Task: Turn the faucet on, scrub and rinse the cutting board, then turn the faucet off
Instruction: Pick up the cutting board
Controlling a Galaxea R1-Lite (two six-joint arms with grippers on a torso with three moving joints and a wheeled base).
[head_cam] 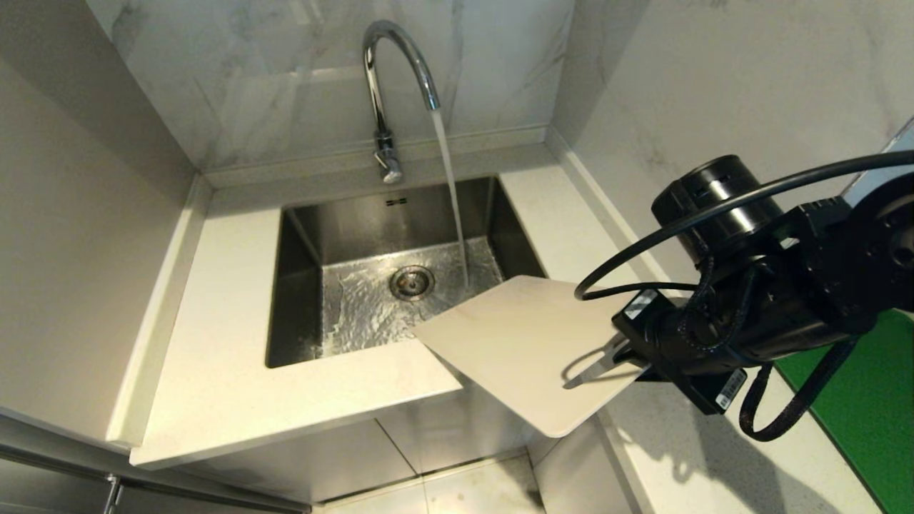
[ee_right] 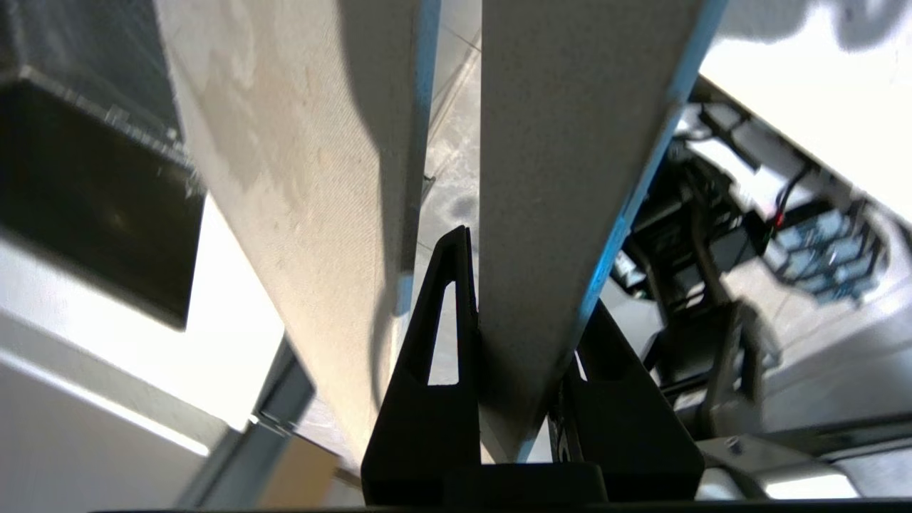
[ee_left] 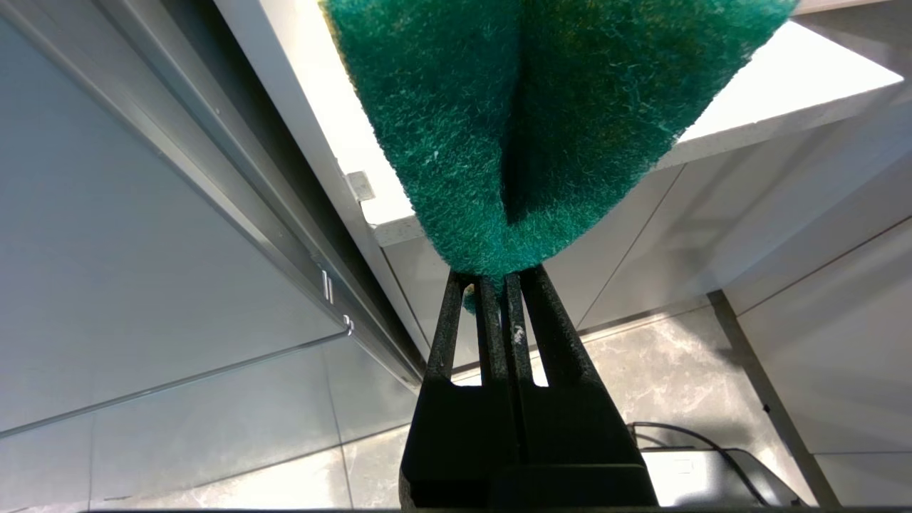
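Observation:
The chrome faucet (head_cam: 385, 86) stands behind the sink (head_cam: 300, 300) with its small lever (head_cam: 390, 171) at the base, and a stream of water (head_cam: 451, 193) falls into the basin. The cream cutting board (head_cam: 521, 343) is held nearly flat in the air, one corner over the sink's front right corner, not under the stream. My right gripper (head_cam: 623, 359) (ee_right: 527, 285) is shut on the bar beside the board's slot handle (ee_right: 570, 142). My left gripper (ee_left: 499, 278), out of the head view, is held above counter height in front of the counter, shut on a green scouring pad (ee_left: 541, 121).
White counter (head_cam: 235, 343) surrounds the sink, with marble walls (head_cam: 714, 93) behind and to the right. A green surface (head_cam: 871, 400) lies at the far right. Below the counter edge are cabinet fronts and a tiled floor (ee_left: 712, 385).

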